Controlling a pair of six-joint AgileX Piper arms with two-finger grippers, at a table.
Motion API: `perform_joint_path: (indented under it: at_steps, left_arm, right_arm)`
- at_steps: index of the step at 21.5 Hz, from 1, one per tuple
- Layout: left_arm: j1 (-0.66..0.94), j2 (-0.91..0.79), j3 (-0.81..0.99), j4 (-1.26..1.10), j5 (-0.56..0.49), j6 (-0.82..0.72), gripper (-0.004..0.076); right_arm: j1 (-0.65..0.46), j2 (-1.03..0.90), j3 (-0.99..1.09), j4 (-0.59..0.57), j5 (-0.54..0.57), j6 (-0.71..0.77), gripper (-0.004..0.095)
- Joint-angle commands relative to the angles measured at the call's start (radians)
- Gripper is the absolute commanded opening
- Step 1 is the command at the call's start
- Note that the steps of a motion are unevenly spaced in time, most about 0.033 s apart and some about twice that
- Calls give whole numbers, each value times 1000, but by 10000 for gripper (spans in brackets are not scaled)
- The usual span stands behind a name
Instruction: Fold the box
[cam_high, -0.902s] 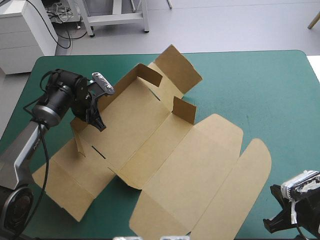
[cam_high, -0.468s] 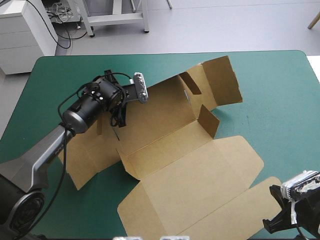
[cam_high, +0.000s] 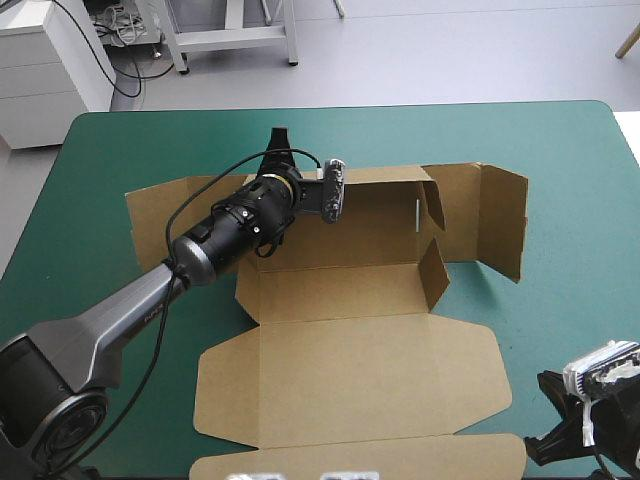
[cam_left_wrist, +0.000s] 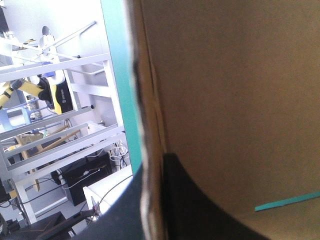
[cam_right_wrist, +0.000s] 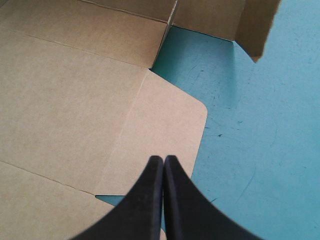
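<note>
Lying mid-desk: brown box (cam_high: 350, 360), part-formed, lid flat toward the near edge of the teal-green desk (cam_high: 560, 150).
Left claw (cam_left_wrist: 154, 167) pinches the raised far wall; right claw (cam_right_wrist: 163, 162) closed, empty, over the near right corner. Risk: pinched wall may buckle or slip free if pulled unsupported. No brand, label or writing legible.

Bright, even light from overhead
Raised flaps of the box (cam_high: 350, 365) throw soft shadows on the teal-green cover (cam_high: 560, 170); in the left wrist view it's shaded, glaring white beyond it.
</note>
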Motion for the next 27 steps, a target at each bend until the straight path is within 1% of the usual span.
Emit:
perform_joint_path:
  at_steps: [1,3,7,11,12,13,15,17,20,22,23,25,27]
  left_arm:
    - [-55,-47,-31,54,14,-105,-8]
    - [-95,-53,-19,80,37,-150,-8]
    - [-148,-84,34,202,-1,-222,-8]
    - [-188,-140,138,297,-7,-358,-8]
    - [-197,-155,163,312,-7,-363,-8]
    - [-214,-175,191,346,-11,-399,-8]
    - [-258,-218,246,447,-13,-527,-8]
    - [-297,-244,297,504,-13,-550,-8]
    - [-330,-254,346,557,3,-603,-8]
    - [-344,-254,383,617,11,-678,-8]
    - [-353,-254,392,627,17,-709,-8]
    - [-354,-254,403,637,18,-762,-8]
    - [-354,-254,403,643,18,-788,-8]
  right_arm:
    - [-2,13,-24,-3,-59,10,-21]
    - [-2,13,-24,-3,-59,9,-20]
    - [-2,13,-24,-3,-59,10,-20]
    - [-2,13,-24,-9,-59,16,-20]
    - [-2,13,-24,-12,-59,16,-20]
    - [-2,13,-24,-12,-59,16,-20]
    - [-2,13,-24,-12,-59,19,-20]
    - [-2,13,-24,-12,-59,53,-20]
    - [-2,13,-24,-16,-59,60,-19]
    - [-2,13,-24,-23,-59,68,-9]
    - [-2,13,-24,-26,-57,69,22]
    - [-2,13,-24,-26,-54,69,146]
    - [-2,13,-24,-26,-49,69,313]
